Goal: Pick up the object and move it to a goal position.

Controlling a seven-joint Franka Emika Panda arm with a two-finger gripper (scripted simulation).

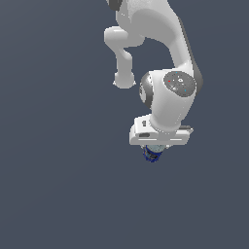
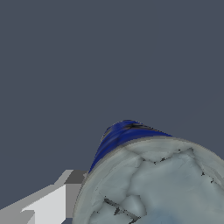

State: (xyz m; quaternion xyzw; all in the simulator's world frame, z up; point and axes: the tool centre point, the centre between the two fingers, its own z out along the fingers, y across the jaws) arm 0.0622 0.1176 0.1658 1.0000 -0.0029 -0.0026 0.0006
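Note:
The can [image 1: 152,155] is small, with a dark blue body and a pale silvery-grey round top. In the exterior view only part of it shows, under the white hand of my gripper [image 1: 154,149]. In the wrist view the can [image 2: 153,183] is very close and tilted, and its grey top fills a corner of the picture. One grey-white finger [image 2: 52,203] lies against the can's side. The other finger is out of view. The gripper looks shut on the can.
The white arm [image 1: 165,63] reaches in from the top of the exterior view. A plain dark grey-blue floor [image 1: 58,185] lies all around. No goal marker shows.

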